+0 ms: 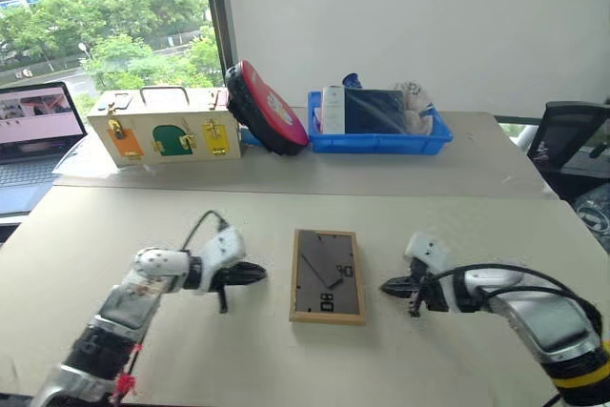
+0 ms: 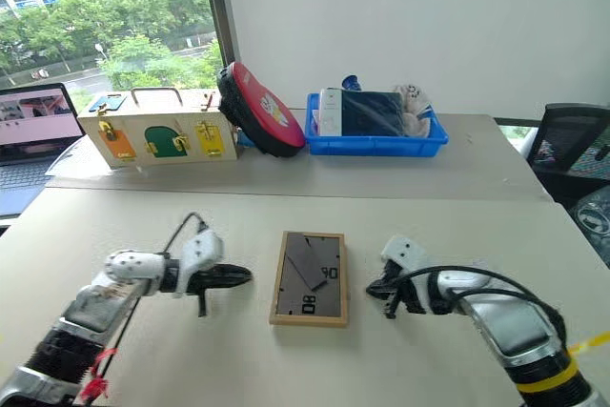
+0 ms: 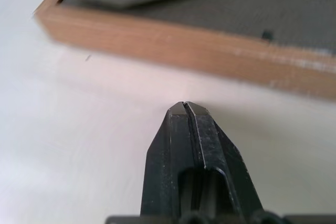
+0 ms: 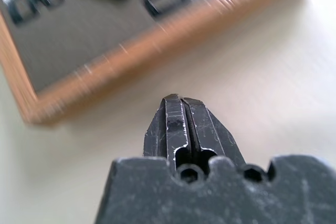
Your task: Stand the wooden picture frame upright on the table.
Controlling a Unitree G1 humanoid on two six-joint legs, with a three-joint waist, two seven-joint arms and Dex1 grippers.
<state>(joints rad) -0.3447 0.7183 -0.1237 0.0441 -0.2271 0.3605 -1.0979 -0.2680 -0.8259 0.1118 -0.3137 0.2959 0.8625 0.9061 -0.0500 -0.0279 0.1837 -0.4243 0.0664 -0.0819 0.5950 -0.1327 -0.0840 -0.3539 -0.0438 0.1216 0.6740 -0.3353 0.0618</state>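
The wooden picture frame (image 1: 328,275) lies flat on the beige table (image 1: 114,226), face down, its dark back panel with the stand and black marks facing up. My left gripper (image 1: 259,274) hovers just left of the frame, pointing at its long side, fingers pressed together and holding nothing; the left wrist view shows the gripper tip (image 3: 187,106) a short gap from the frame's wooden edge (image 3: 184,45). On the other side my right gripper (image 1: 387,286) is shut and empty, aimed at the frame's right side (image 4: 131,51), also a little apart from it.
Along the back of the table stand a pale wooden box with coloured latched doors (image 1: 164,127), a red and black round pad (image 1: 265,107) and a blue bin of items (image 1: 378,126). A laptop (image 1: 33,131) sits far left, a black chair (image 1: 572,140) at right.
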